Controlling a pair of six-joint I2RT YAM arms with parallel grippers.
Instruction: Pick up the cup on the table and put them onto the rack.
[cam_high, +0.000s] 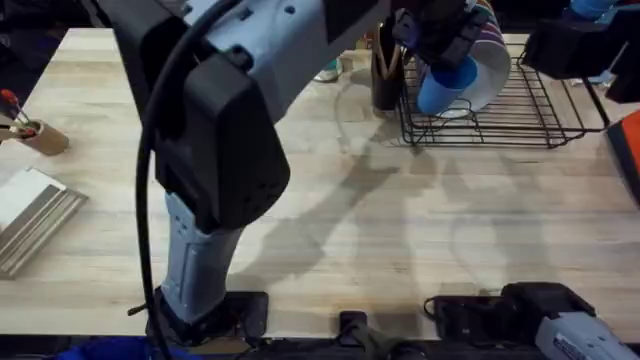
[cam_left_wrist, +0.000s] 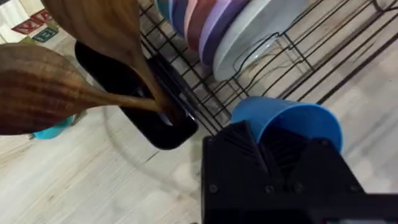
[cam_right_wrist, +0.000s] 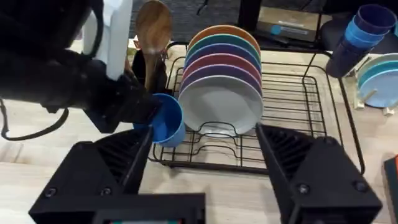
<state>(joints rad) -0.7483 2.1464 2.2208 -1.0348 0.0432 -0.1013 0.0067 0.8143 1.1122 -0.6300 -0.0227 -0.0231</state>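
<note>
The blue cup hangs tilted over the front left corner of the black wire rack, beside the white plate that fronts a row of coloured plates. My left gripper is shut on the cup's rim. The left wrist view shows the cup between the black fingers, above the rack's wires. In the right wrist view, the cup is at the rack's left front. My right gripper stands open in front of the rack, holding nothing.
A dark utensil holder with wooden spoons stands against the rack's left side. Stacked blue cups and light-blue plates sit to the rack's right. A small wooden pot and grey slats lie far left on the table.
</note>
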